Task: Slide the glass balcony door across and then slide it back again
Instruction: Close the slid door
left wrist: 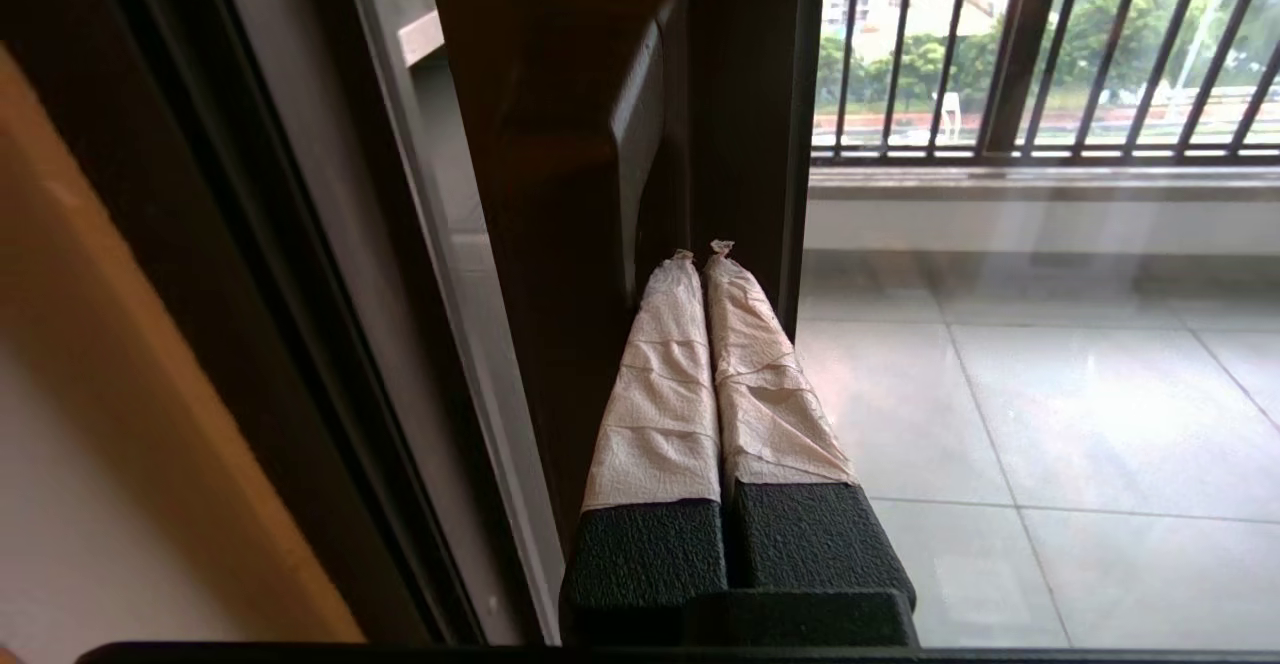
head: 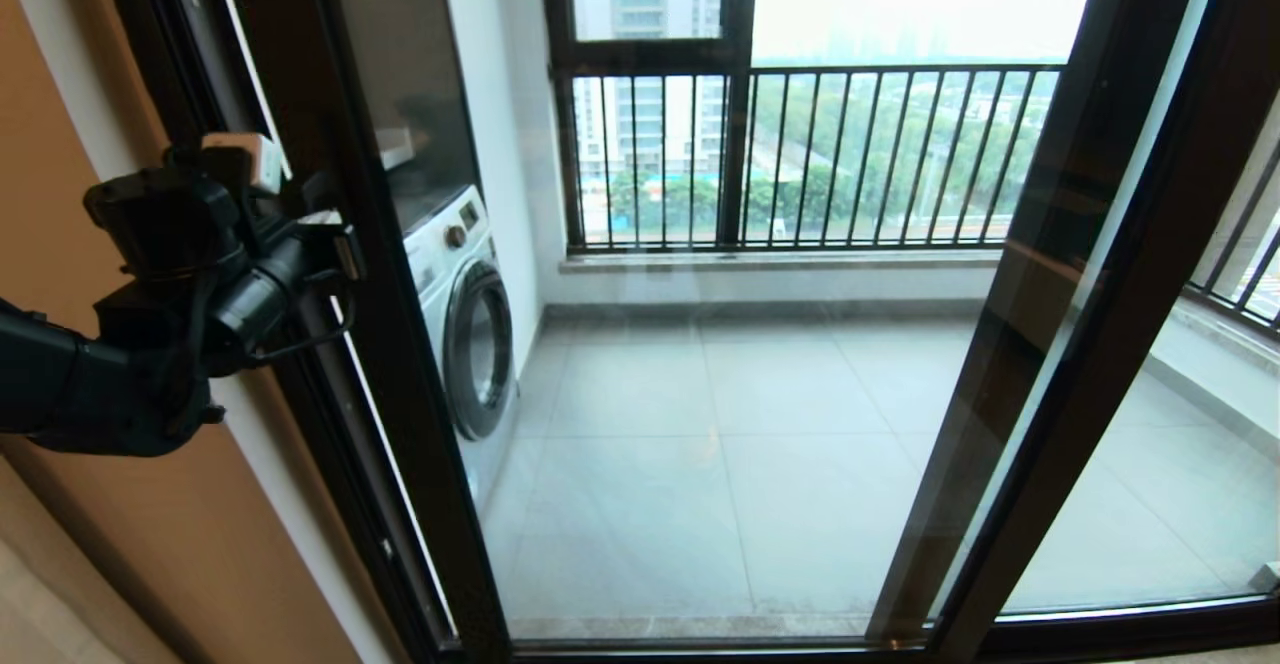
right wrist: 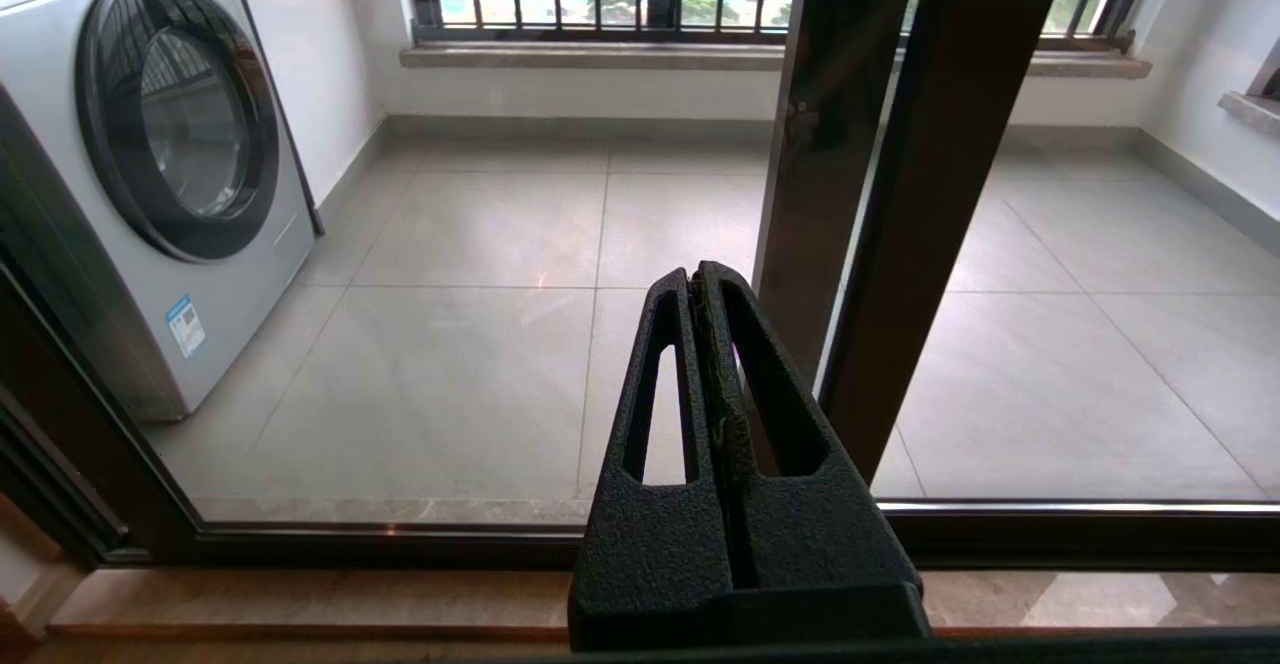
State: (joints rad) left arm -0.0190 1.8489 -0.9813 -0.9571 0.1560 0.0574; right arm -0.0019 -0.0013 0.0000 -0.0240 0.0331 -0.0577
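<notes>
The glass balcony door (head: 700,394) fills the middle of the head view, with its dark left upright (head: 380,344) next to the outer frame. A slim dark handle (left wrist: 635,134) sits on that upright. My left gripper (head: 335,244) is raised at handle height. In the left wrist view the left gripper (left wrist: 703,256) is shut with nothing in it. Its tape-wrapped fingertips (left wrist: 680,274) rest against the upright just beside the handle. My right gripper (right wrist: 697,276) is shut and empty, held low before the glass. It does not show in the head view.
A second dark-framed pane's upright (head: 1130,294) overlaps the door on the right. Behind the glass stand a washing machine (head: 470,334) and a window with black railing bars (head: 850,154). A tan wall (head: 100,544) lies left of the frame. The floor track (right wrist: 400,534) runs below.
</notes>
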